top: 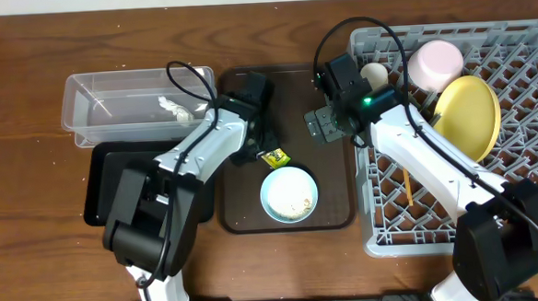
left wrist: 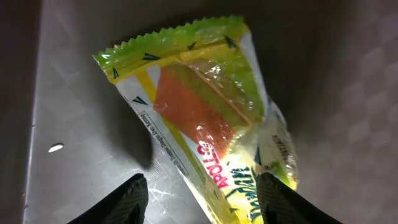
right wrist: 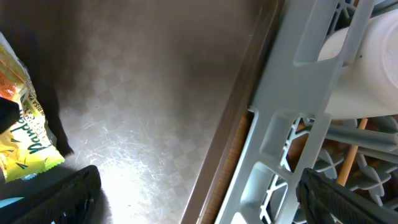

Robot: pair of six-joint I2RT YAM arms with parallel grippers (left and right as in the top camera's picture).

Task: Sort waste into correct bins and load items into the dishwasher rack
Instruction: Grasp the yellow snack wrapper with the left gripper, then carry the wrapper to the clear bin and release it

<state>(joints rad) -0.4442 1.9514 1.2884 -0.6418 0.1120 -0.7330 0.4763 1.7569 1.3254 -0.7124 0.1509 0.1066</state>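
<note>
Two arms crowd the middle of the tabletop, so most of what could go wrong is bumping.

Biggest thing first: the grey dishwasher rack on the right. The right pincer hangs wide open and empty right beside the rack's left wall, over the right edge of the brown tray. Any swing to the right would probably clip that wall and rattle the yellow plate and pink cup standing inside. Both arms also meet over that tray, so a lift by the left one could brush the right one.

Next, the bins at far left: the clear tub and the black tray just near of it. They sit right next to each other, and a sloppy drop could land in the wrong one.

Then the light blue bowl, rice scraps inside, sitting just near of the wrapper. A low finger could nudge it.

Smallest: the green-and-yellow wrapper. It lies flat on the slick tray, so the fingers may close on nothing, or pinch only a corner and let it slip out. The left pincer is spread open, one finger either side of it, not gripping yet.

In the left wrist view the wrapper's long axis runs on a diagonal, with the zigzag-crimped end toward the top left and the other end down between the fingers. In the overhead view it's too small and half hidden to call a heading.
</note>
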